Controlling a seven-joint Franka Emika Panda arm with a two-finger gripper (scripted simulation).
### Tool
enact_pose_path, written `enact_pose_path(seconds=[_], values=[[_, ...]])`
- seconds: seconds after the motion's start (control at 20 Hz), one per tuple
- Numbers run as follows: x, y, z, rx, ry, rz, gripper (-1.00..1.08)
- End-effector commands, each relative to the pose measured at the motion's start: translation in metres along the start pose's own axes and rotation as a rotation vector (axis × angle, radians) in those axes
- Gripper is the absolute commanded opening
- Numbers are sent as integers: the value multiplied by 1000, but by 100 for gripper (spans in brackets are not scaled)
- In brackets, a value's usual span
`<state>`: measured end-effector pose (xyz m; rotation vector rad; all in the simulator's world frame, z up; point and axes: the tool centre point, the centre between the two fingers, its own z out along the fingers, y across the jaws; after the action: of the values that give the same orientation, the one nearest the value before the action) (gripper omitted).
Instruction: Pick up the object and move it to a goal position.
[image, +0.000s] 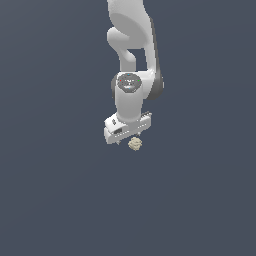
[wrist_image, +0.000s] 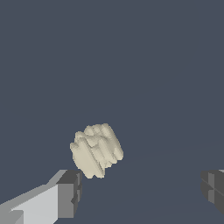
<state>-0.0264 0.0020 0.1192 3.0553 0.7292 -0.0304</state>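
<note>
The tool (image: 126, 139) hangs low over the plain grey worktop (image: 60, 200), whose edges and corners lie outside both views, so the spot can only be placed as somewhere in its open middle. The jaws stand wide apart and hold nothing: in the wrist view one dark pad (wrist_image: 70, 192) shows at one side and the other pad (wrist_image: 213, 189) at the far side, with mostly bare worktop between them. The object (image: 135, 144), a small knobbly cream clump, lies on the worktop just beside the tool in the exterior view, at its lower end toward the exterior view's right. In the wrist view the object (wrist_image: 97, 149) sits close to one pad and well apart from the other, so it is off-centre in the opening and seems to lie a little ahead of the line between the pads; whether it touches the near pad I cannot tell. Judging by its size, it is likely very light, and its lumpy, ridged surface should give the pads some purchase, though an irregular shape may roll or twist as the jaws close. It looks stiff rather than soft, but that is a guess. The safest hold would be across its widest middle, with the tool first centred over it and lowered so the pads meet the bulk and not a protruding knob.
</note>
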Motion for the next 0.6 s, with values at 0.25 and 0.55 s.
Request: enact_pose_path(seconds=[0.25, 0.55], values=[[-2, -20, 15, -5, 7, -246, 100], [-3, -33, 23, -7, 13, -391, 100]])
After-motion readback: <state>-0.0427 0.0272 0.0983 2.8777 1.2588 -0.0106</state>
